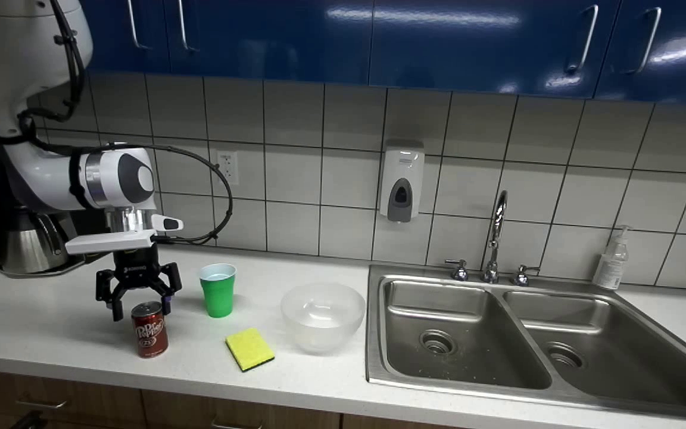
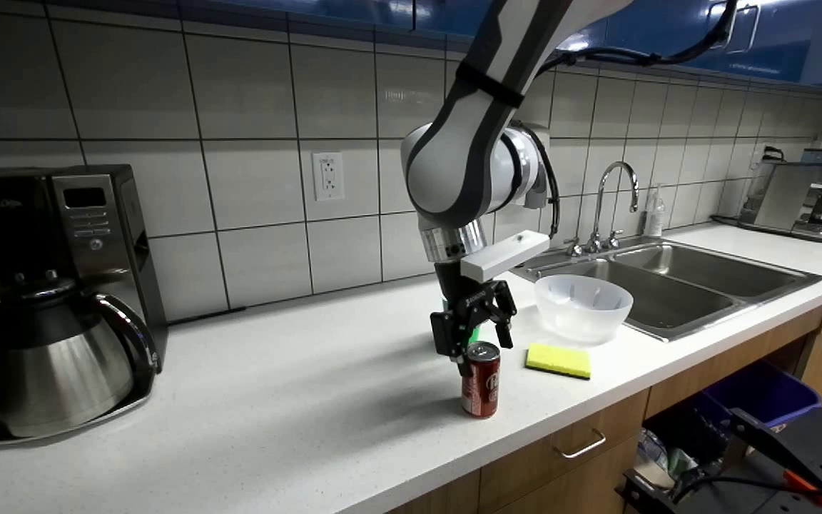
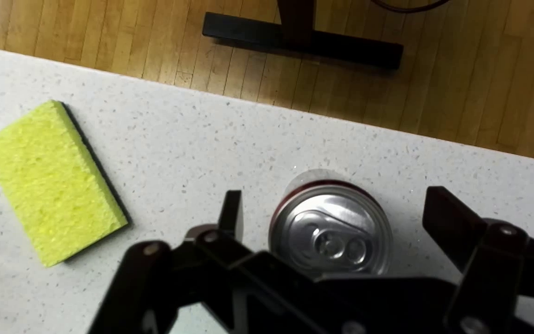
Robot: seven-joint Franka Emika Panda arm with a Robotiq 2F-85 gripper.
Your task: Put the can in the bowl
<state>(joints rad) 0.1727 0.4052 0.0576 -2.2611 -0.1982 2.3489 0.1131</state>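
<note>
At the top of the can (image 1: 150, 330), our hand (image 1: 142, 311) gapes, a jaw to either side; since the can stands upright on the worktop (image 2: 240, 421), we judge a straight descent should straddle it.

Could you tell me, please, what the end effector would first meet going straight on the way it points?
Most likely the can: the end effector points down, with the can's top between its open jaws in the wrist view. Depth is unclear, though; the jaws may pass around it.
</note>
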